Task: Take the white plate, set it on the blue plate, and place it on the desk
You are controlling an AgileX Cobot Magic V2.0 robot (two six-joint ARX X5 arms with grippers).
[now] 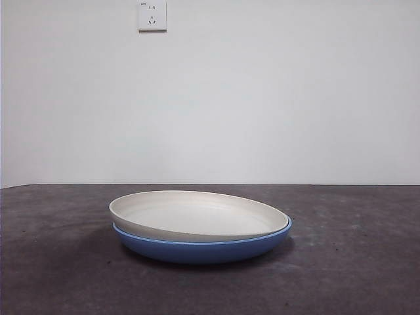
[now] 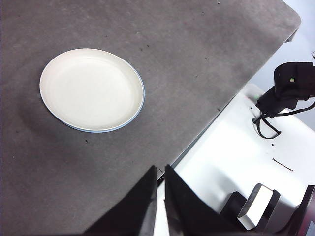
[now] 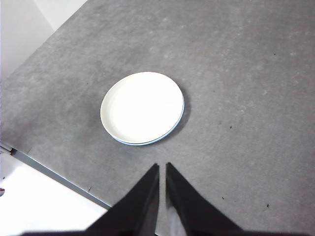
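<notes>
The white plate [image 1: 197, 215] rests inside the blue plate [image 1: 203, 248], slightly tilted, in the middle of the desk [image 1: 354, 262]. From above, the white plate [image 2: 91, 88] covers the blue plate [image 2: 140, 105], which shows only as a thin rim; the same holds for the white plate [image 3: 141, 107] and blue plate [image 3: 174, 125] in the right wrist view. My left gripper [image 2: 160, 172] is shut, high above the desk's edge and well away from the plates. My right gripper [image 3: 162, 168] is shut too, raised high and apart from the stack. Neither holds anything.
A white surface [image 2: 231, 162] adjoins the desk edge, carrying a black device with a cable [image 2: 288, 91] and a small metal-faced block [image 2: 256, 206]. A wall socket [image 1: 152, 16] sits on the white wall behind the desk.
</notes>
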